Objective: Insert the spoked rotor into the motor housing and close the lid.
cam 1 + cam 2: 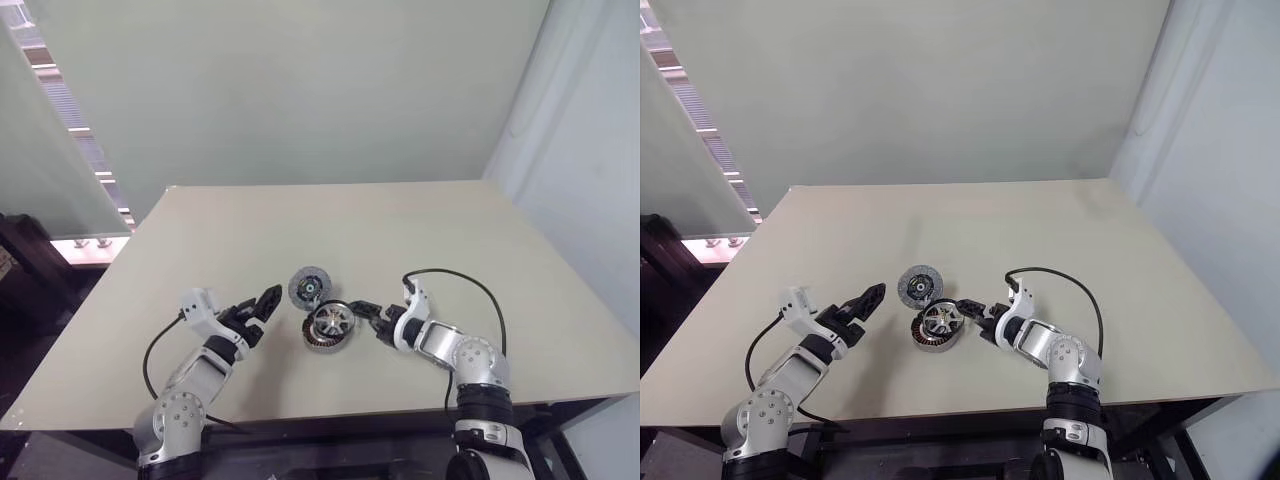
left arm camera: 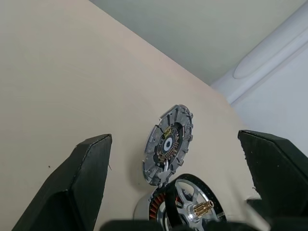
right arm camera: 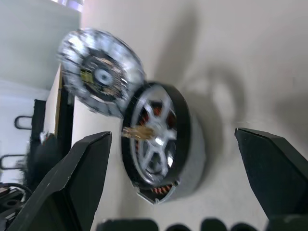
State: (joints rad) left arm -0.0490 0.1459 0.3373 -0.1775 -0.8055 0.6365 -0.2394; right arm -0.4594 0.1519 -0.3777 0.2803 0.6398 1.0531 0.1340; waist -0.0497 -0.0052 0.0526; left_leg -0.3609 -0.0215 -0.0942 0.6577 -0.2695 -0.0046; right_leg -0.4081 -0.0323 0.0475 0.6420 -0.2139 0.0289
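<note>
Your motor housing [image 1: 328, 327] sits on the beige table [image 1: 330, 230], in the near half of the top and roughly midway between its two sides. The spoked rotor [image 3: 153, 135] rests askew on top of the housing, not seated in it: you can see its black rim, its silvery spokes and a small brass-coloured shaft sticking out of the middle, with copper-coloured windings showing between the spokes. The housing lies flat with its open face up; only the rotor on it is tilted.

The lid [image 1: 310, 287], a round finned metal disc with a dark centre, stands just beyond the motor housing on the far side. It is propped up on its edge, leaning, and its lower rim meets or overlaps the housing's far rim; from these views you cannot tell whether the two actually touch. The lid is off the housing.

Your left claw [image 1: 262, 309] is to the left of the motor housing, near it but apart from it, pointing toward it with both black fingers [image 2: 83, 185] spread wide and nothing between them. Its wrist view looks between those fingers at the lid and the housing.

Your right claw [image 1: 366, 315] is just beside the motor housing on the right, its fingertips close to the housing's rim, also released and empty, with its fingers [image 3: 72, 185] standing wide apart on either side of the housing in its wrist view. A black cable [image 1: 470, 285] loops over the table behind that wrist.
</note>
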